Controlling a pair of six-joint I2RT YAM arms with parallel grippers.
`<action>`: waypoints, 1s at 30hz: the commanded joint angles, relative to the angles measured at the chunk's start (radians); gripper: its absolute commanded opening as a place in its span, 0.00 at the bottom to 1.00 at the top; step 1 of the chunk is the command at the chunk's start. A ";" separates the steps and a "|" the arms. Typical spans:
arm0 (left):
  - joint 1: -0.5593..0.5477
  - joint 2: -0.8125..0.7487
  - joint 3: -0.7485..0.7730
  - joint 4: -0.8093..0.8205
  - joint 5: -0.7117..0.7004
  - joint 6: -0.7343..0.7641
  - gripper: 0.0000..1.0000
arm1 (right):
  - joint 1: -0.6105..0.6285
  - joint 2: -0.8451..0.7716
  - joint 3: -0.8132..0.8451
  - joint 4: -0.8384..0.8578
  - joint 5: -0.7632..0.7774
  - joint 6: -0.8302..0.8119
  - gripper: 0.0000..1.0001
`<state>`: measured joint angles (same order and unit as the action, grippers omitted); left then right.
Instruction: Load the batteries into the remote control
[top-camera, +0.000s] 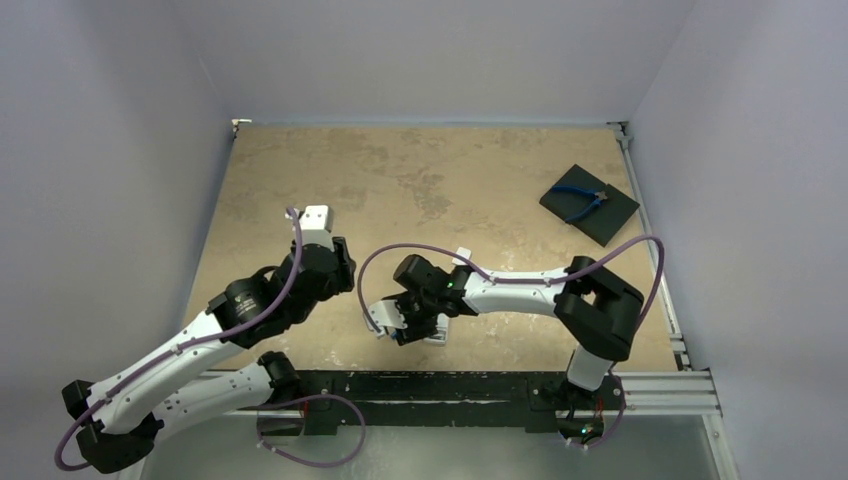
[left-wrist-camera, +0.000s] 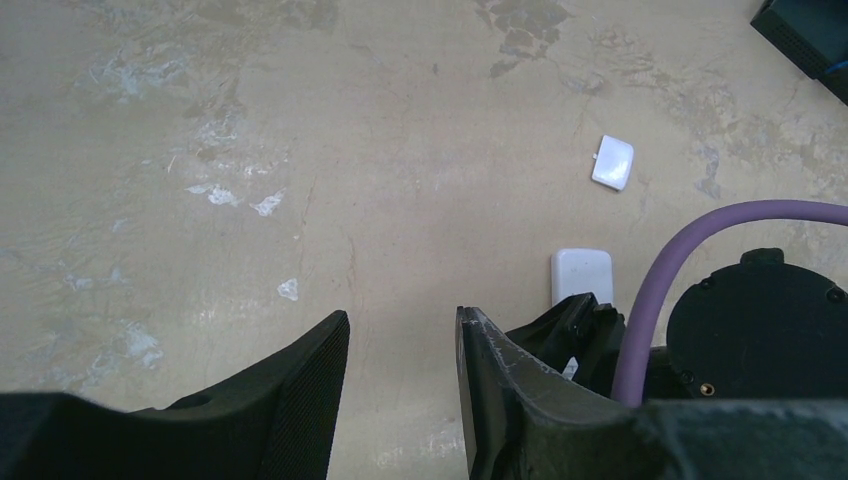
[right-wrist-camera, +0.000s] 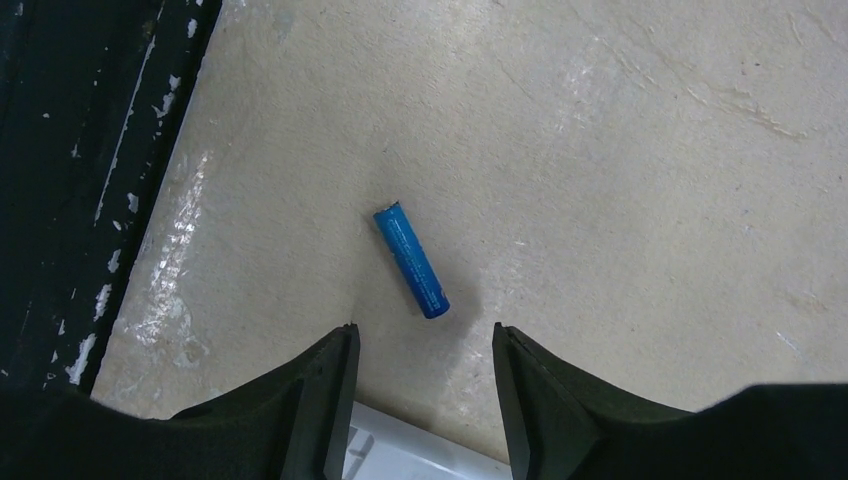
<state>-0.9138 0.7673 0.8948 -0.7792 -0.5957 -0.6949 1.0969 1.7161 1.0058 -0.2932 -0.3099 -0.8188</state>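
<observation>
A bright blue battery (right-wrist-camera: 410, 260) lies flat on the table, just ahead of my right gripper (right-wrist-camera: 425, 330). That gripper is open and nothing is between its fingers. A white edge of the remote control (right-wrist-camera: 420, 455) shows below the fingers. In the left wrist view the remote control (left-wrist-camera: 582, 272) lies on the table, partly hidden by the right arm's black gripper. My left gripper (left-wrist-camera: 400, 315) is open and empty, hovering to the left of it. In the top view the left gripper (top-camera: 345, 265) and right gripper (top-camera: 405, 330) are close together near the front edge. The dark battery is not visible.
A small white cover piece (left-wrist-camera: 613, 162) lies loose beyond the remote. A black square pad (top-camera: 590, 205) with blue-handled pliers (top-camera: 580, 200) sits at the back right. The black rail (right-wrist-camera: 70, 150) of the table's near edge runs close beside the blue battery. A purple cable (left-wrist-camera: 680, 260) arcs over the right gripper.
</observation>
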 joint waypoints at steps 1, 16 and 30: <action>0.007 -0.008 0.002 0.016 0.003 0.012 0.43 | -0.006 0.011 0.054 -0.005 -0.054 -0.022 0.59; 0.007 -0.021 0.000 0.009 -0.001 0.008 0.46 | -0.009 0.065 0.070 0.018 -0.076 0.020 0.52; 0.006 -0.052 -0.006 0.002 -0.010 -0.001 0.47 | -0.014 0.128 0.098 0.005 -0.081 0.048 0.35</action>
<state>-0.9100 0.7246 0.8917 -0.7879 -0.5961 -0.6956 1.0863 1.8153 1.0775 -0.3000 -0.3901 -0.7776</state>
